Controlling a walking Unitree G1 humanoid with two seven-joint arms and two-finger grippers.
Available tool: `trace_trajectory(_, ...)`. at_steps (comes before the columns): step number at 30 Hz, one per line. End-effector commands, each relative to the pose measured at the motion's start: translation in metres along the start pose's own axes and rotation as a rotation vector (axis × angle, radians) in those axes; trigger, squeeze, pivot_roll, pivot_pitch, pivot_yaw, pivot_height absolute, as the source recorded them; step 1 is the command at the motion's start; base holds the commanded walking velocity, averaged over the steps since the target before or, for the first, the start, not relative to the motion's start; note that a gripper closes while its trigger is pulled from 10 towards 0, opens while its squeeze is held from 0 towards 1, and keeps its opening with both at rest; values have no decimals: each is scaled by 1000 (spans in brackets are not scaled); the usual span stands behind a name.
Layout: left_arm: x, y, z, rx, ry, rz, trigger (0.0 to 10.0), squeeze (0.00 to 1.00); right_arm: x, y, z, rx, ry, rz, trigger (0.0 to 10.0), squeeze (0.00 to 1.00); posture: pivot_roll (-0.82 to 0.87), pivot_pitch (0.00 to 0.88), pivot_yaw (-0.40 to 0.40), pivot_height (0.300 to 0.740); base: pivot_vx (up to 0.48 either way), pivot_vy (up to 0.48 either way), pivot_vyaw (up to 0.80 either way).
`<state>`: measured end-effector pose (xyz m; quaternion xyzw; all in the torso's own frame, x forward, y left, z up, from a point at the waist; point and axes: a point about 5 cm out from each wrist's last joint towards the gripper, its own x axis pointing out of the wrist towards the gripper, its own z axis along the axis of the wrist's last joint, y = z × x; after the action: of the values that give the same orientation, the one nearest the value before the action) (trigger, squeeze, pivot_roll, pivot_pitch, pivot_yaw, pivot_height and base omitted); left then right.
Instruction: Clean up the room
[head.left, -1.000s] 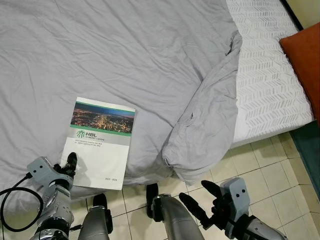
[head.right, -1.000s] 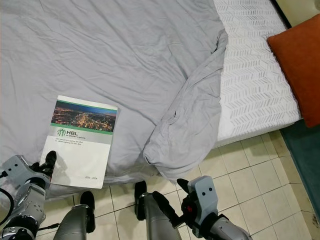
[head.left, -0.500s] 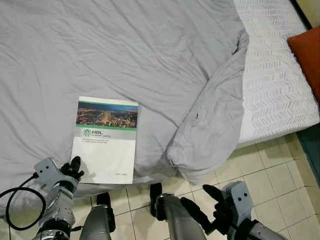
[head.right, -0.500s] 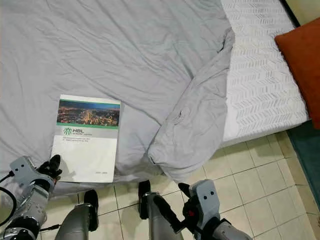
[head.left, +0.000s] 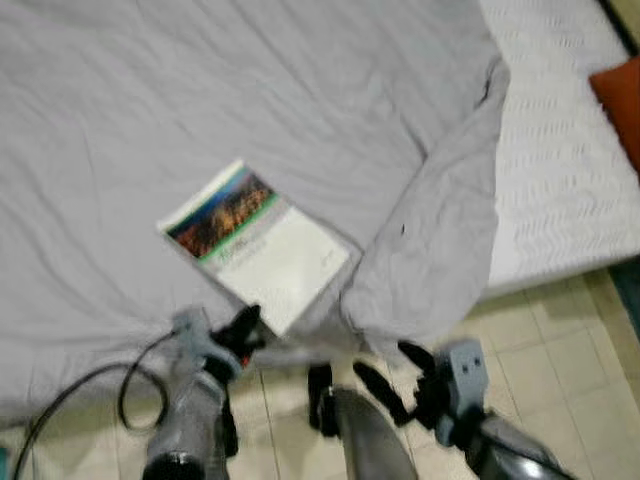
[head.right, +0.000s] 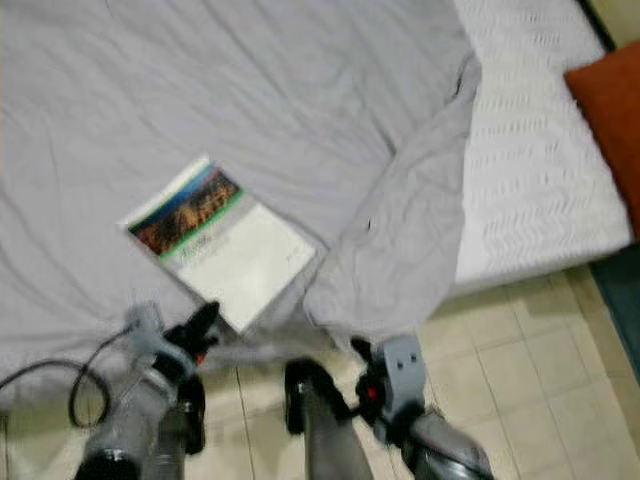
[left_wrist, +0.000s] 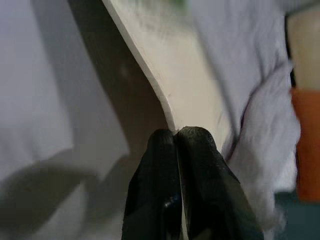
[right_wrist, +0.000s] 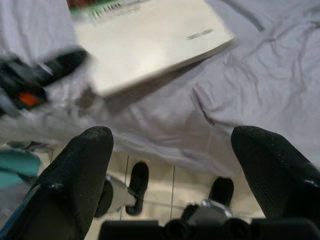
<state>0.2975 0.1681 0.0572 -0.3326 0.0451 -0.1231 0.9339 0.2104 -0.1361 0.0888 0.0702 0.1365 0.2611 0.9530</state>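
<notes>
Booklet on grey bed sheet near bed edge, left pincer clamped on one corner, right pincer wide and idle; looks light, thin, floppy, likely sags, better gripped deeper along edge.

A big bed has a gray sheet on it. A book and an orange pillow lie there.

White-covered booklet lies skewed, one corner lifted, on grey sheet.
</notes>
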Motion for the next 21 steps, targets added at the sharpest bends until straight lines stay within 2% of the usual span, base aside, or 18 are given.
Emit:
trace_trajectory(1,-3,-3,-1,8,8,-6,0,0,-5,-5,-12,25,37,-33,10000,0,-114,414,-158,740,0,0,0)
trace_trajectory(3,0,-9,15,93,-24,-19,0,0,-3,-5,-9,31,18,-37,10000,0,-91,382,-136,740,0,0,0)
trace_trajectory(4,1,-7,26,130,-50,-6,0,0,-1,-6,-8,33,4,-42,10000,0,-90,370,-132,740,0,0,0)
trace_trajectory(7,0,-2,32,165,-56,26,0,0,0,-8,-9,34,1,-48,10000,0,-89,356,-129,740,0,0,0)
trace_trajectory(8,0,-3,38,259,-50,40,0,0,3,-10,-10,34,-5,-58,10000,0,-83,338,-122,740,0,0,0)
trace_trajectory(11,2,-9,40,309,-44,23,0,0,5,-12,-9,39,-8,-70,10000,0,-73,315,-112,740,0,0,0)
trace_trajectory(12,3,-13,42,355,-36,14,0,0,5,-14,-9,38,-14,-87,10000,0,-70,305,-107,740,0,0,0)
trace_trajectory(14,5,-26,45,526,-16,-25,0,0,9,-25,-8,28,-24,-155,10000,0,-52,257,-84,740,0,0,0)
trace_trajectory(18,8,-25,45,572,10,-17,0,0,11,-34,-7,34,-45,-207,10000,0,-40,217,-64,740,0,0,0)
trace_trajectory(21,15,-15,52,590,25,56,0,0,15,-42,-6,55,-69,-248,10000,0,-36,185,-48,740,0,0,0)
